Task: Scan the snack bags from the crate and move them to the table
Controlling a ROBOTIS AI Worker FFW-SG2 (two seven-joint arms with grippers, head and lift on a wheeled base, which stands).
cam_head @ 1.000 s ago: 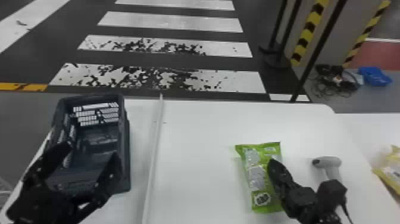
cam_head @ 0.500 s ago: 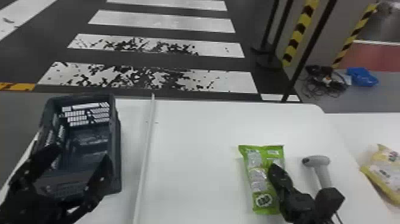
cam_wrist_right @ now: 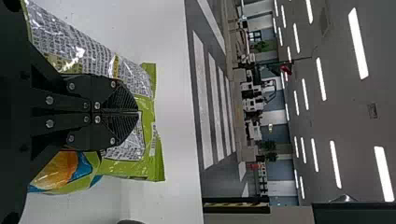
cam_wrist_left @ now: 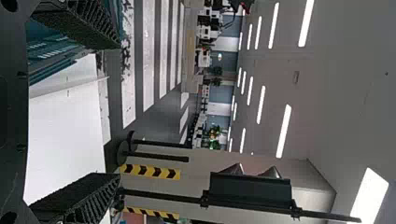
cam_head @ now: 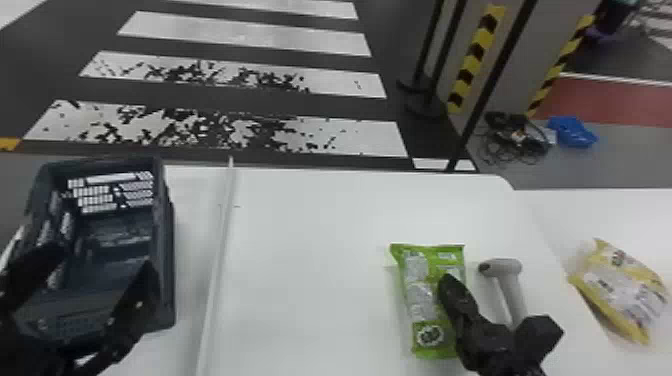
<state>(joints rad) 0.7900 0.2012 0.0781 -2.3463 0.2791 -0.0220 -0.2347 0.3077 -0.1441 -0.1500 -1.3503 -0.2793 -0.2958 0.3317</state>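
The green snack bag (cam_head: 420,300), printed back facing up, is at the right part of the white table. My right gripper (cam_head: 447,282) is at the bag's right side; in the right wrist view the right gripper (cam_wrist_right: 137,112) is shut on the bag (cam_wrist_right: 149,112), gripping a fold with the film bulging on both sides. Beside it stands a grey handheld scanner (cam_head: 500,267). My left gripper (cam_head: 100,262) is over the near part of the dark crate (cam_head: 167,250). Seen from the left wrist, the left gripper (cam_wrist_left: 111,111) has its fingers wide apart and nothing between them, crate (cam_wrist_left: 51,46) alongside.
A yellow snack bag (cam_head: 625,290) lies on the surface farther right. A thin white divider strip (cam_head: 217,265) runs front to back beside the crate. Beyond the table (cam_head: 320,225) stand black poles (cam_head: 480,105) on the floor.
The head view has shifted to the right. Relative to the divider strip, the green bag and my right gripper have moved right together, closer to the scanner. My left gripper stays open over the crate.
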